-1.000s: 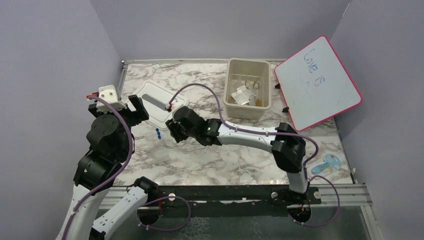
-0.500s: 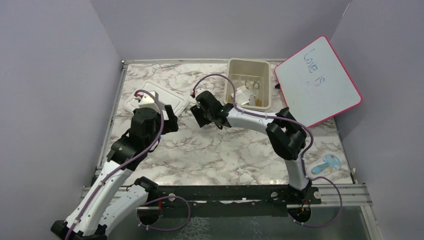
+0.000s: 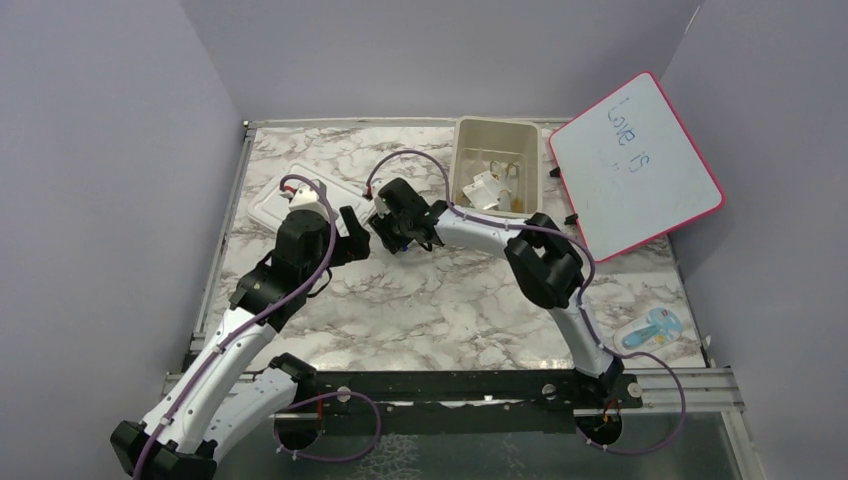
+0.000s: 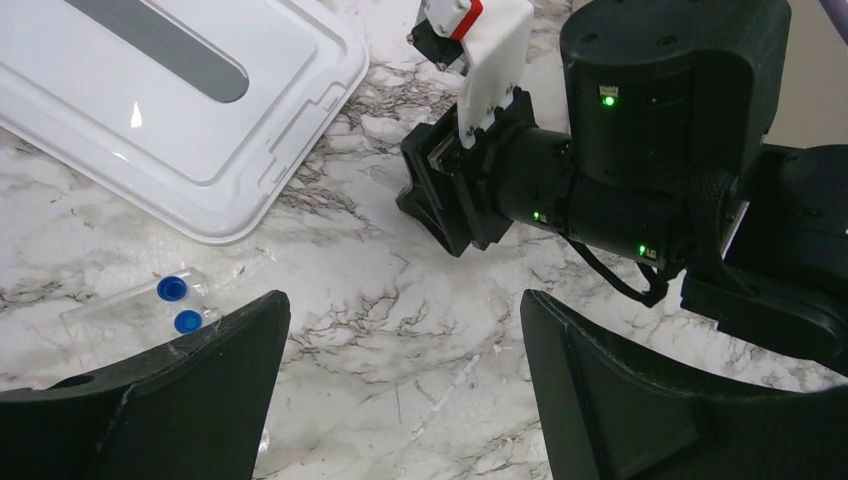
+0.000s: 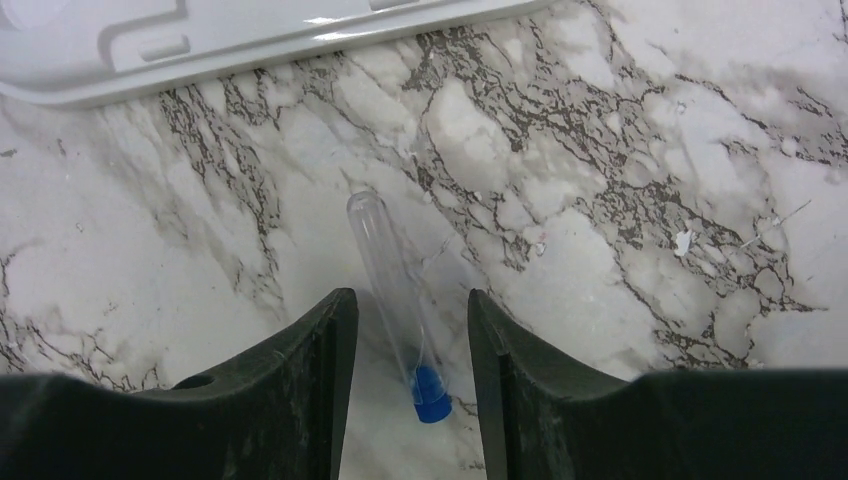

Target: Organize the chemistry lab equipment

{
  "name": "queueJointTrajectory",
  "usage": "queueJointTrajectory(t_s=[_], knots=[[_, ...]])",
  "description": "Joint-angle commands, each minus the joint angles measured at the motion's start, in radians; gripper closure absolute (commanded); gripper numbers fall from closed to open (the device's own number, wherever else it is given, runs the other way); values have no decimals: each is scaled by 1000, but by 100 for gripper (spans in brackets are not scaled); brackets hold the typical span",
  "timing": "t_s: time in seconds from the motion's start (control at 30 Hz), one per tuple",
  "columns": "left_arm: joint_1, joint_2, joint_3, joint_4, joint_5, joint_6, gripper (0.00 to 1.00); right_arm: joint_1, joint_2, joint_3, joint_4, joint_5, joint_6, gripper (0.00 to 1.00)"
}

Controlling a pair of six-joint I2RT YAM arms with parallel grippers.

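Centring mattered: the right gripper (image 5: 410, 300) hung open astride the blue-capped clear tube (image 5: 373, 235), which lay on the table (image 5: 650, 250) near the white lid (image 5: 250, 25), seemingly touching neither finger, so a square descent before closing mid-barrel looked wisest; the left gripper (image 4: 400, 305) gaped empty.

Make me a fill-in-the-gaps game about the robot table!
The tube lying between the fingers of the right gripper has a ____ cap.
The whiteboard has a ____ frame.
The lid on the table is ____.
The left gripper is wide ____, holding nothing.
Missing words: blue, pink, white, open.
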Motion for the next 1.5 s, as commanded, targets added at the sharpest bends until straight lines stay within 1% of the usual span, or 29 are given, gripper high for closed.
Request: queueJointTrajectory(t_s=[0.0,0.1,0.23,0.33,0.43,0.47,0.6,0.7,0.87,1.03,1.13,1.23,1.33,1.47], knots=[[2,-1,-22,47,28,-28,12,-26,66,90,-110,-90,-59,53],[2,-2,-38,54,39,-36,12,-38,102,144,-182,-140,-86,57],[3,-14,-61,68,58,-39,12,-42,137,199,-252,-185,-95,67],[4,-18,-78,77,68,-39,12,-42,139,204,-249,-201,-76,75],[2,-16,-88,82,76,-43,12,-43,119,184,-210,-177,-34,80],[2,-15,-91,85,79,-43,12,-42,104,166,-181,-163,-22,81],[3,-15,-106,108,106,-44,12,-41,-11,45,-21,-120,74,81],[3,-22,-125,158,152,-47,11,-42,-129,-81,137,-109,145,82],[3,-24,-142,269,225,-97,11,-43,-339,-286,378,-116,301,81],[4,-23,-158,440,331,-155,11,-43,-549,-513,685,-128,561,81],[3,-19,-159,515,364,-153,10,-42,-634,-579,761,-93,738,81],[3,-19,-171,600,387,-152,10,-43,-692,-643,840,-101,908,81],[3,-14,-188,672,435,-178,15,-42,-718,-684,895,-127,1048,81],[3,-24,-208,735,477,-232,33,-42,-727,-710,940,-159,1133,81]])
